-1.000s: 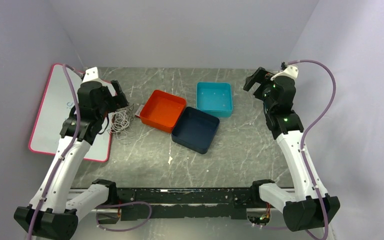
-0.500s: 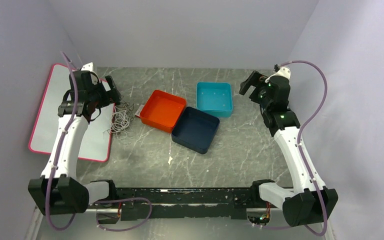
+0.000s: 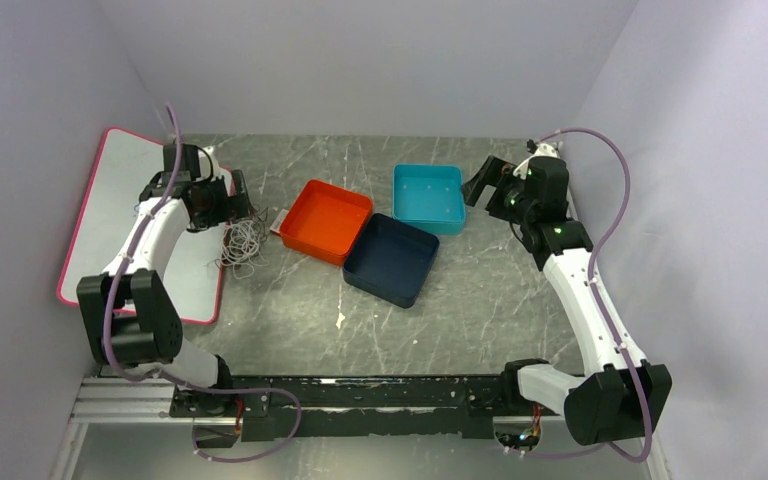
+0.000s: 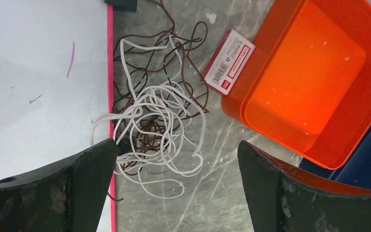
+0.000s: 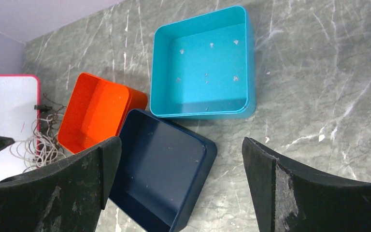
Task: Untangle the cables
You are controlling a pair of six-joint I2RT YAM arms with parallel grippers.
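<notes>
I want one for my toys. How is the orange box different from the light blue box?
The orange box is bright orange; the light blue box is turquoise. The orange box lies close to the cables; the light blue box lies far from them. A small red-and-white carton lies against the orange box; none lies by the light blue box. Both are square, open-topped and empty, next to the navy box.
</notes>
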